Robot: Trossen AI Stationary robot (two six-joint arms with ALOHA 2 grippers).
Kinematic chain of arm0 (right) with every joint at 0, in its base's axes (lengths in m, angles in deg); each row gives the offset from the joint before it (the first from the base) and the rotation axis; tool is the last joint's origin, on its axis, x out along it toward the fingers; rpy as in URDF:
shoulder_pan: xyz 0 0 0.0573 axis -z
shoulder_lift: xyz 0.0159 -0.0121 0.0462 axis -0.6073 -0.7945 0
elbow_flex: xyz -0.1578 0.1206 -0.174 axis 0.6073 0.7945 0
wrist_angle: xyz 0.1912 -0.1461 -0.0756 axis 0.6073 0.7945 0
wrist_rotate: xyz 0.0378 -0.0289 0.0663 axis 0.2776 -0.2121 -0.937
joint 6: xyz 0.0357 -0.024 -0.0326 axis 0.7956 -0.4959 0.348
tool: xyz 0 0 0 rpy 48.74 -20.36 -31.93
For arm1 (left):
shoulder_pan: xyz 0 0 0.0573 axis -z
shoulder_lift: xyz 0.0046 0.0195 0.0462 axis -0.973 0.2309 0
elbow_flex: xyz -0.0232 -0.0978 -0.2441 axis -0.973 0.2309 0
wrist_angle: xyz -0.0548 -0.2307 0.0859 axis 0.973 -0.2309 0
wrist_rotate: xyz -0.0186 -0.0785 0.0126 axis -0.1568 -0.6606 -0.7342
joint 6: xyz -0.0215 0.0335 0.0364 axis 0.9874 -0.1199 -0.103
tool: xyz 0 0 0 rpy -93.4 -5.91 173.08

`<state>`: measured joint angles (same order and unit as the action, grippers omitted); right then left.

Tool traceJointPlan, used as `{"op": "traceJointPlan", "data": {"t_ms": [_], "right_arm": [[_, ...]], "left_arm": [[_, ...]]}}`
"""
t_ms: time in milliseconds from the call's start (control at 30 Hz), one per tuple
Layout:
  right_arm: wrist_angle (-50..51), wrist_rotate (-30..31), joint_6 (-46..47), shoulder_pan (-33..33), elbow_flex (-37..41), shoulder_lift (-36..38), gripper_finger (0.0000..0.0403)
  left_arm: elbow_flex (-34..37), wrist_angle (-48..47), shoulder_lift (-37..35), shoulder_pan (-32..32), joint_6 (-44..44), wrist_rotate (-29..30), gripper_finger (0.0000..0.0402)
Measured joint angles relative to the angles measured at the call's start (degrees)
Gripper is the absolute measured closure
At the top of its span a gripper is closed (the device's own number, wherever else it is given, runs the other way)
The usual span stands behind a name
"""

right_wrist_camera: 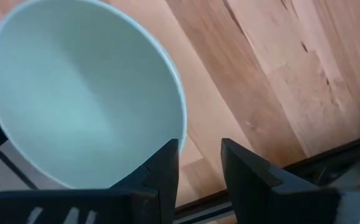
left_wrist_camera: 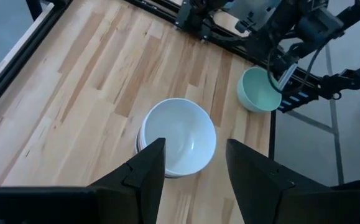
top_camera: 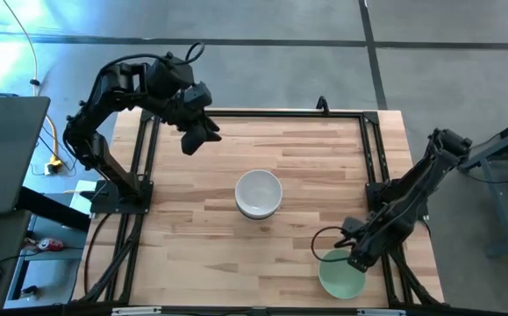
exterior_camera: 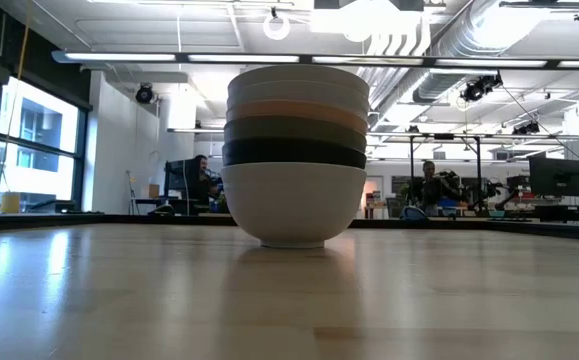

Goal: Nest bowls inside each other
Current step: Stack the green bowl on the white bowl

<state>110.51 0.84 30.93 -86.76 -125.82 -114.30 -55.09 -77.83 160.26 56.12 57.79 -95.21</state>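
A stack of nested bowls (top_camera: 258, 194), a white bowl (left_wrist_camera: 183, 134) uppermost, is seen mid-table. The pale green bowl (top_camera: 339, 274), empty, is below the right gripper (top_camera: 359, 257) near the table's corner. The left gripper (top_camera: 197, 137) is held open above the table (top_camera: 192, 237). No writing is legible.

Stack of bowls (top_camera: 258, 194): from above only the top white bowl (left_wrist_camera: 178, 137) shows, the ones nested under it are hidden; low view shows only rim bands, no interiors. Pale green bowl (right_wrist_camera: 80, 93): cut by the right wrist picture's edge; in the high view partly covered by the right gripper (top_camera: 359, 260), whose fingers are too small there to tell apart. Contact between its fingers and the bowl rim can't be judged. Left gripper (left_wrist_camera: 195, 163): fingertips only, body cut off. Two people (exterior_camera: 201, 180) behind the table, too small to make out.
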Motion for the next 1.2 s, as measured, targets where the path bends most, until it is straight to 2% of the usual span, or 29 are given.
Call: {"op": "traceJointPlan", "data": {"t_ms": [600, 933, 1067, 1200], "right_arm": [[-2.17, -2.87, -0.91, -0.02, 0.00, -10.67, 0.0292], [-5.30, -2.23, -0.72, -0.02, -0.04, -12.44, 0.0297], [-5.27, -2.19, -0.58, 0.12, -0.04, -12.44, 0.0323], [-5.23, -2.17, -0.69, 0.26, -0.04, -12.44, 0.0377]], "left_arm": [[0.00, -0.02, 0.00, 3.54, 1.19, 2.60, 0.0245], [0.00, -0.02, 0.00, 3.52, 1.41, 2.60, 0.0245], [0.00, -0.02, 0.00, 3.52, 1.41, 2.60, 0.0245], [0.00, 0.00, 0.00, 3.52, 1.31, 2.60, 0.0245]]}}
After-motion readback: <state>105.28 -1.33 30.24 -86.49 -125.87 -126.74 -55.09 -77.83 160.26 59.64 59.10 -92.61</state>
